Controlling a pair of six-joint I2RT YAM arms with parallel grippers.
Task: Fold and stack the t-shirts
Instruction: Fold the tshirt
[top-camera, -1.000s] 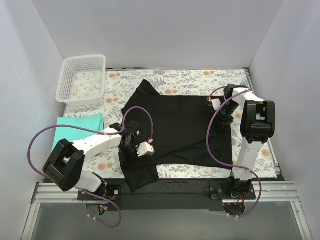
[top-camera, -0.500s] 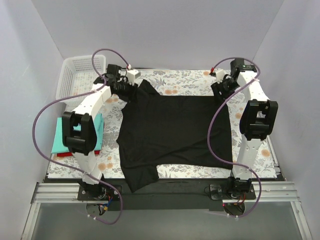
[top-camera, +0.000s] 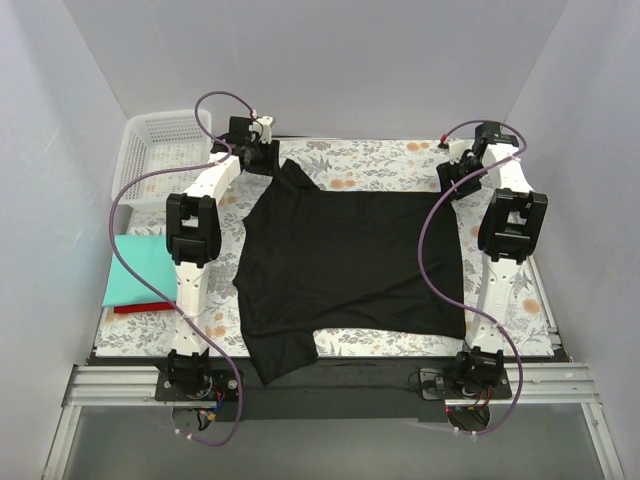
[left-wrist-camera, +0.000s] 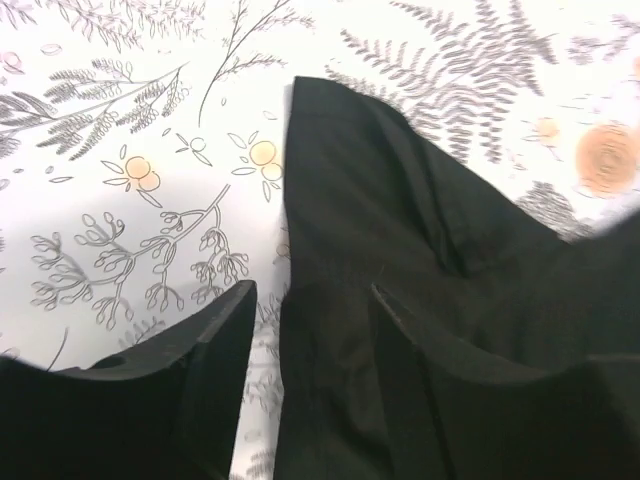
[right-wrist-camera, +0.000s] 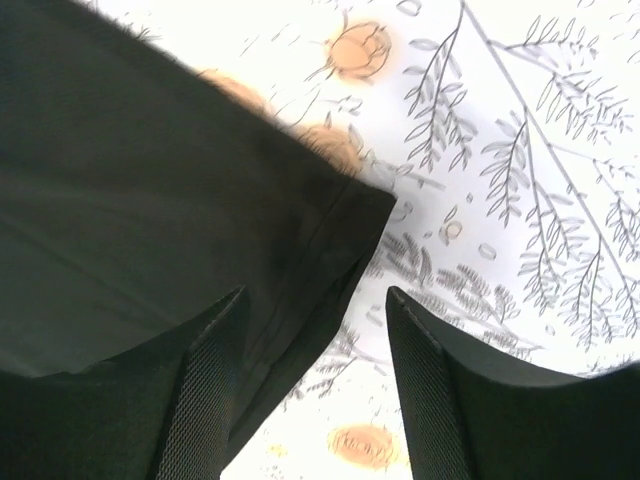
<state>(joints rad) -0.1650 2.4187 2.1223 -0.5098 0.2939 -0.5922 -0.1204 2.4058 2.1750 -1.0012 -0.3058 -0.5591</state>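
Note:
A black t-shirt lies spread flat on the flowered table cover. My left gripper hovers over the shirt's far left sleeve. In the left wrist view it is open, and the sleeve's edge lies between the jaws. My right gripper is at the shirt's far right corner. The right wrist view shows it open, with the hemmed corner below the gap. A folded teal t-shirt rests on a red one at the left edge.
A white lattice basket stands at the far left corner, close to the left arm. White walls enclose the table on three sides. Purple cables loop off both arms. Flowered cloth shows beyond the shirt.
Both arms swung from the shirt's sides out to its far corners, the left to the sleeve, the right to the hem corner. Both sets of jaws opened wider.

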